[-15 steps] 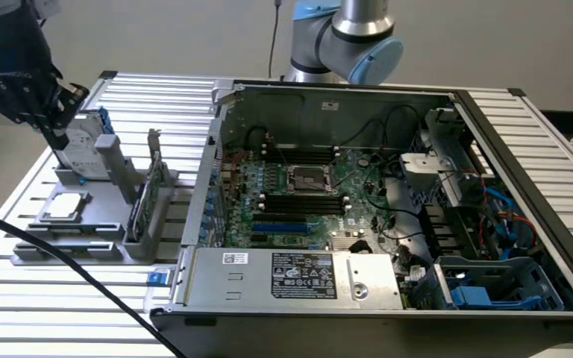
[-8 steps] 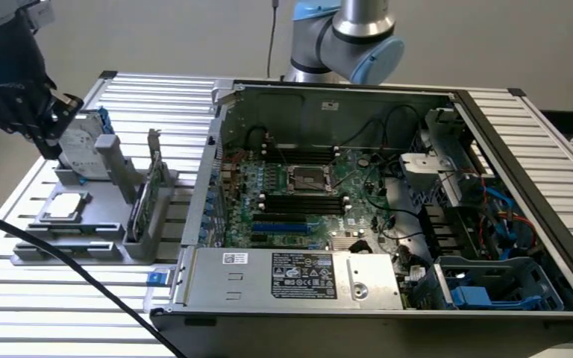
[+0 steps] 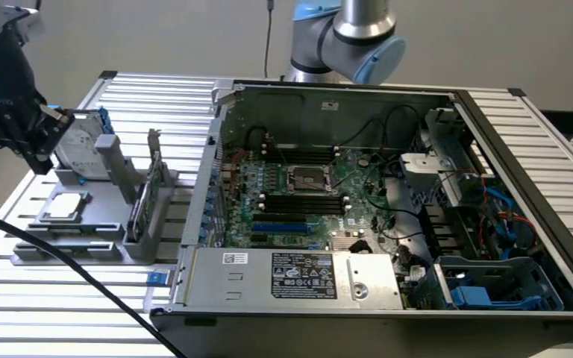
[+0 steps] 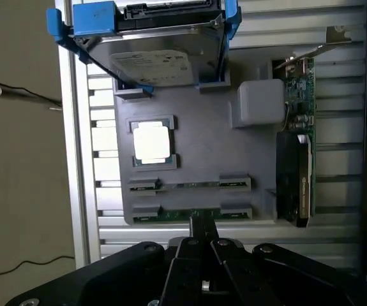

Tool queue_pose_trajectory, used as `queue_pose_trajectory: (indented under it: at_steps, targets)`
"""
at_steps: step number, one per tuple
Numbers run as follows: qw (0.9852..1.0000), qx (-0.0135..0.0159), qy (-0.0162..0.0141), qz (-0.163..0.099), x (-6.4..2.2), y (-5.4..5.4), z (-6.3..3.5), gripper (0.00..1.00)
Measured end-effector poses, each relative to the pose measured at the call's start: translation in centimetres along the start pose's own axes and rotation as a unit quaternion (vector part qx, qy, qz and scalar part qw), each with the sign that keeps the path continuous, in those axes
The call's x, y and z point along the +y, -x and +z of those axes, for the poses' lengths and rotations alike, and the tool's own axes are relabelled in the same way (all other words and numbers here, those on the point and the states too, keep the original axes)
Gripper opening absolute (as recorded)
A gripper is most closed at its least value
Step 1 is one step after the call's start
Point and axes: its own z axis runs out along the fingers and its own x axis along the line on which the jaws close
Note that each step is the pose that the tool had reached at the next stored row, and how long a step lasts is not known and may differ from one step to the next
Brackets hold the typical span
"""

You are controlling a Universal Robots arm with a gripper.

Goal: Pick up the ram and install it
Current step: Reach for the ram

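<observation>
Ram (image 4: 173, 215): a thin green stick standing on edge in a slot of the grey parts fixture (image 4: 202, 146). The fixture sits at the exterior view's left, outside the computer case (image 3: 386, 101).
Second stick (image 4: 189, 185): the same kind, in the neighbouring slot, between the ram and the processor chip (image 4: 152, 141).
Gripper (image 4: 202, 224): the fingers are pressed together with nothing between them. Their tip is well above the ram's upper edge; it does not touch.
Exterior view: the gripper (image 3: 39, 158) hangs in the upper left of the frame, over the fixture and near the hard drive (image 3: 77, 145).
Motherboard (image 3: 266, 186): the long black memory slots (image 3: 304, 201) beside the processor socket (image 3: 307, 177) look unfilled.
Done: by my judgement, nothing beyond the gripper being over the fixture.
Left: the grasp, the lift and the seating in the case; none of these shows as done.
</observation>
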Motion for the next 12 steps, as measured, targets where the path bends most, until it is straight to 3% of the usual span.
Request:
queue_pose_trajectory:
  at_steps: [6,12]
  targets:
    - [1.0,0.0001,0.0002,-0.005,-1.81,0.0,0.25,0.11]
    - [0.9991,0.0002,-0.0025,-0.043,-2.04,0.1,0.67,0.11]
